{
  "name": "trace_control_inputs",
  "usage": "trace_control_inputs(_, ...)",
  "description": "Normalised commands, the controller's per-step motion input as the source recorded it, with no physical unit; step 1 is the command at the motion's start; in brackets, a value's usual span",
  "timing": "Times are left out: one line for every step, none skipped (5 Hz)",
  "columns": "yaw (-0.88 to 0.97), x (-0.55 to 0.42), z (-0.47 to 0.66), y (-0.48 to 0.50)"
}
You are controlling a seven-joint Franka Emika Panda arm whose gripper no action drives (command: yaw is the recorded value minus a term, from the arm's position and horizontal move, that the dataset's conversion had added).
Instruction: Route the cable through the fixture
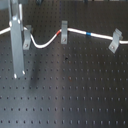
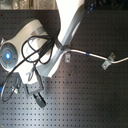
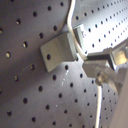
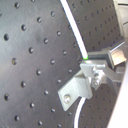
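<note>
Here the white cable [image 1: 75, 31] lies along the far side of the black perforated board [image 1: 70, 95] in the first exterior view. It sags between the left clip [image 1: 26, 38] and the middle clip [image 1: 64, 32], then runs on toward the right clip [image 1: 116, 41]. Its red band [image 1: 60, 33] sits just left of the middle clip and its blue band [image 1: 88, 34] lies between the middle and right clips, so both serve as markers of how far the cord has been fed. The three clips stand well apart in a row, which is why the cable must be seated one station at a time.

The arm's gripper [image 1: 19, 37] hangs at the left clip in the first exterior view, with a long grey finger [image 1: 18, 50] reaching down in front of it. In the first wrist view the fingertips [image 3: 102, 70] appear closed on the cable [image 3: 100, 107] right beside the grey bracket [image 3: 59, 49], and the second wrist view shows the same pinch next to the bracket [image 4: 75, 90]. I judge the grasp is kept close to the clip so the limp cord can be steered into its slot without bowing. Whether the cable already sits in that left clip cannot be told. The sag toward the middle clip suggests slack left on purpose.
</note>
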Motion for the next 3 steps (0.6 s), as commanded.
trace_control_inputs(-0.07,-0.325,0.41,-0.019)
trace_control_inputs(0.0,-0.359,0.27,-0.132)
trace_control_inputs(0.0,-0.108,0.0,-0.041)
